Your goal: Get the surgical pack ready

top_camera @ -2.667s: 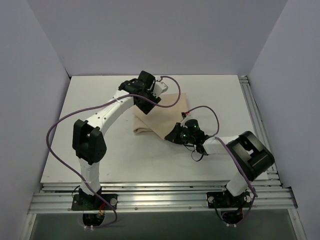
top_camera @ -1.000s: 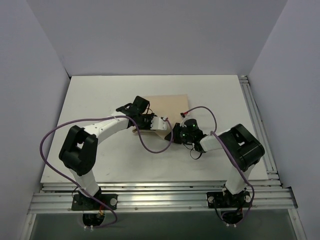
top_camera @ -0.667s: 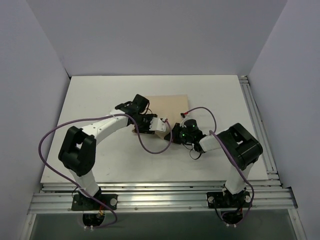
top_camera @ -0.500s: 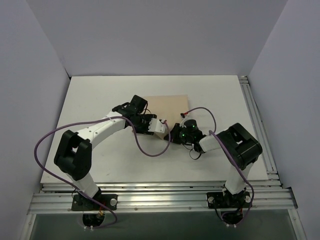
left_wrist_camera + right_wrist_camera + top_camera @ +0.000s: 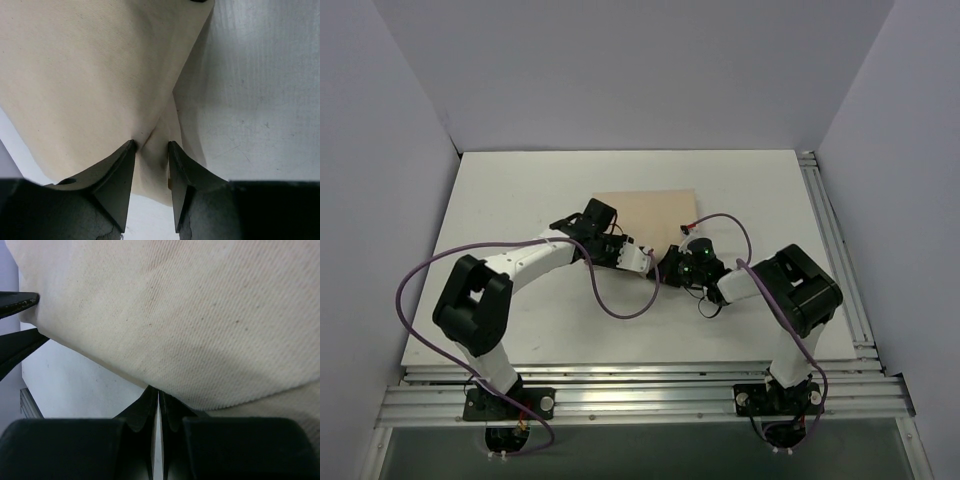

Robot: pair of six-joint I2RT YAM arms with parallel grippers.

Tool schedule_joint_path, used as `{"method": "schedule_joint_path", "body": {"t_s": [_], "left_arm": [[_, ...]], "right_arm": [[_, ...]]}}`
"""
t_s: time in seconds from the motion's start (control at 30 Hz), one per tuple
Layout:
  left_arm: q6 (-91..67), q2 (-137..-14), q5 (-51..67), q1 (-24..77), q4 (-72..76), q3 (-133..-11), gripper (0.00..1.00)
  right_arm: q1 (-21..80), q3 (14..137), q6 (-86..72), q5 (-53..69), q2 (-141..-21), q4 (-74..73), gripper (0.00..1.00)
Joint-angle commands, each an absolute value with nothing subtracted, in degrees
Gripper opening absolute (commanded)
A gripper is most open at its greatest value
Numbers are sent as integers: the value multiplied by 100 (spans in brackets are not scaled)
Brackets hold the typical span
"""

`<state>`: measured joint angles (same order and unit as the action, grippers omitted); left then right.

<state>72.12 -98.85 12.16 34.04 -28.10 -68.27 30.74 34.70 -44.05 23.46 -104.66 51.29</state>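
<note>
Three pale grey walls [image 5: 640, 70] stand around a white table [image 5: 510, 200], and silver metal rails [image 5: 640, 395] run along its near edge. One big tan cloth [image 5: 655, 208] lies flat on the far middle of the table. Its near edge comes down to where the two arms meet. Both arms are white and black, and each trails a purple cable [image 5: 420, 270]. The left gripper [image 5: 642, 260] reaches in from the left. Seen close up, its two dark fingers [image 5: 117, 175] are closing on a small fold of the cloth [image 5: 90, 65] between them. The right gripper [image 5: 672, 262] sits just beside it. Its fingers [image 5: 137, 415] are pressed almost tight together, pinching the edge of the cloth [image 5: 175, 315].
</note>
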Motion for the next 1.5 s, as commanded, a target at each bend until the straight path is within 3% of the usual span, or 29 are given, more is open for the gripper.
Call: {"method": "schedule_joint_path", "body": {"t_s": [0.0,0.1,0.2,0.27,0.53,0.73,1.03,1.1,1.27,1.47], "left_arm": [[7234,-10019,1196,3445,-2330,-6864,42],[7216,-10107,1099,3454,-2338,-6908,30],[7093,-10090,1055,3454,-2407,-6996,8],[6979,-10090,1090,3454,-2557,-7162,3],[6137,-9932,1231,3445,-2795,-7646,2],[6125,-9835,993,3454,-2487,-7471,2],[6249,-9747,1037,3454,-2567,-7400,2],[6249,-9738,993,3454,-2531,-7400,2],[6214,-9703,941,3463,-2487,-7409,2],[6117,-9642,835,3498,-2198,-7251,2]], "right_arm": [[3085,3568,-4412,2426,-10547,5115,0],[3076,3560,-4421,2417,-10486,5089,0],[3067,3560,-4412,2399,-10442,5063,0],[3067,3568,-4412,2391,-10441,5054,0],[3067,3638,-4438,2338,-10380,4966,0],[3059,3726,-4439,2233,-10029,4511,32],[3085,3849,-3684,1943,-8333,1886,43],[3068,3989,-3507,1890,-8034,1522,42],[2910,3999,-4059,2247,-8347,2326,3],[2944,4227,-4992,2435,-9437,4279,0]]}}
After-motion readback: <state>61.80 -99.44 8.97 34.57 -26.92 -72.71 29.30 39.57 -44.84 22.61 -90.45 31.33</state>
